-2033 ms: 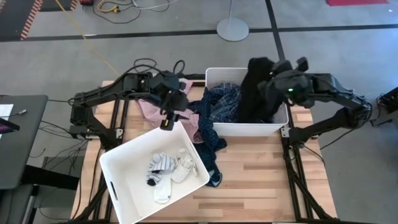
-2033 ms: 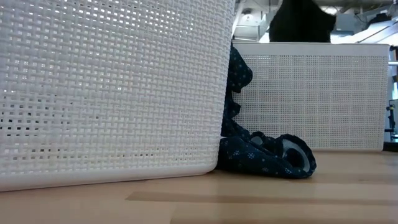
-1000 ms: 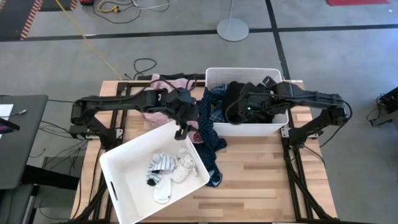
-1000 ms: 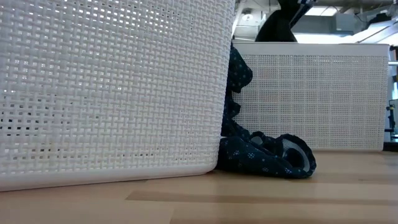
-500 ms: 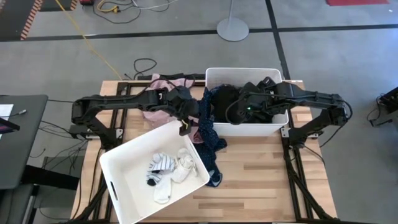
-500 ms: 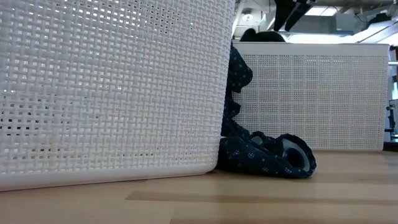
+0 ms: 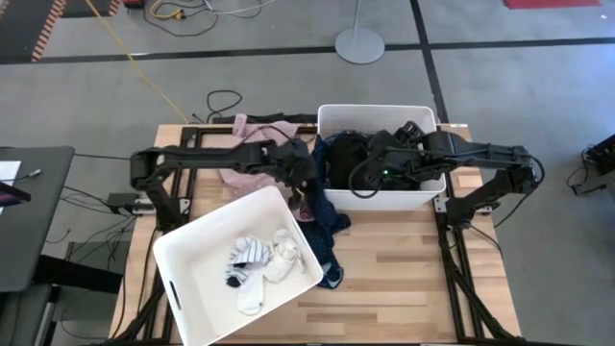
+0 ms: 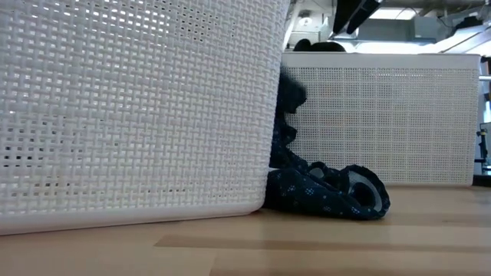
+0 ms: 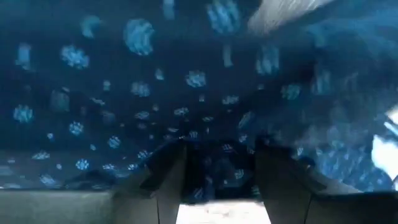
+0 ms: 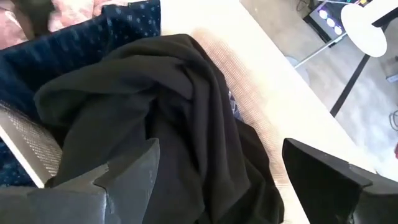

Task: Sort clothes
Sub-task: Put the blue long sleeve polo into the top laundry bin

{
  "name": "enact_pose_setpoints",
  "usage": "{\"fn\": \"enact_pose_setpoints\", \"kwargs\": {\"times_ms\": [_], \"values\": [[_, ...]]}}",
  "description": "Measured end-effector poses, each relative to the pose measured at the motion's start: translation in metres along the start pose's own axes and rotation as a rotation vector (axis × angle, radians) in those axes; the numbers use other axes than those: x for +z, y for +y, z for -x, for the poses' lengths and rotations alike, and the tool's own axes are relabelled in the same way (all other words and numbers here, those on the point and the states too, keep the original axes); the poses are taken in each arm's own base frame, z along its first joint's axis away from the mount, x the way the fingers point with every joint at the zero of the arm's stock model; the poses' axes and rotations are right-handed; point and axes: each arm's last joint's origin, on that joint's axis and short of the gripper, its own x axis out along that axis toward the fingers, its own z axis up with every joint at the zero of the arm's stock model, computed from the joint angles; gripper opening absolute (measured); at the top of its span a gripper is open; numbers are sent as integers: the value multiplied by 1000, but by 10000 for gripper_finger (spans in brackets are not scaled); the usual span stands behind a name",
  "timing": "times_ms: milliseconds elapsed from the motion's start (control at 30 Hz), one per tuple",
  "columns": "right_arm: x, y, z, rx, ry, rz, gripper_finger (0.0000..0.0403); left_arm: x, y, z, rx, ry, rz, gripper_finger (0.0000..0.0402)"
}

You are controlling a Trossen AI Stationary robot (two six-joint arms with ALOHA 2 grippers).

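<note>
The right hand [image 10: 214, 180] hangs wide open and holds nothing above the black garment [image 10: 168, 124] inside the far bin [image 7: 377, 197], while beside that bin the left hand [image 9: 214, 177], half open, presses into the dark blue patterned piece [image 9: 124, 81].

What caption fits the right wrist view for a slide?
Right tool, open, above the black garment lying in the bin, blue patterned cloth beyond.

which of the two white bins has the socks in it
The tilted bin near the table's front left corner: small white and striped socks lie in it. The far bin at the back right holds the black garment instead.
</note>
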Motion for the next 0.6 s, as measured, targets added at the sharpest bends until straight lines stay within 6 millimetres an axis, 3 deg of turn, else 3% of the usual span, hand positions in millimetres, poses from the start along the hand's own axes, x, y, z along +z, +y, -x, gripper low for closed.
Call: {"fn": "enact_pose_setpoints", "kwargs": {"times_ms": [133,333,600], "values": [[-1,3,3,11,-8,7,356,2,2,-5,8,22,-46,144],[-3,7,6,23,-17,15,356,0,-1,-3,-5,74,-155,15],[-2,9,5,10,-22,21,351,1,-8,20,-9,85,-200,3]]}}
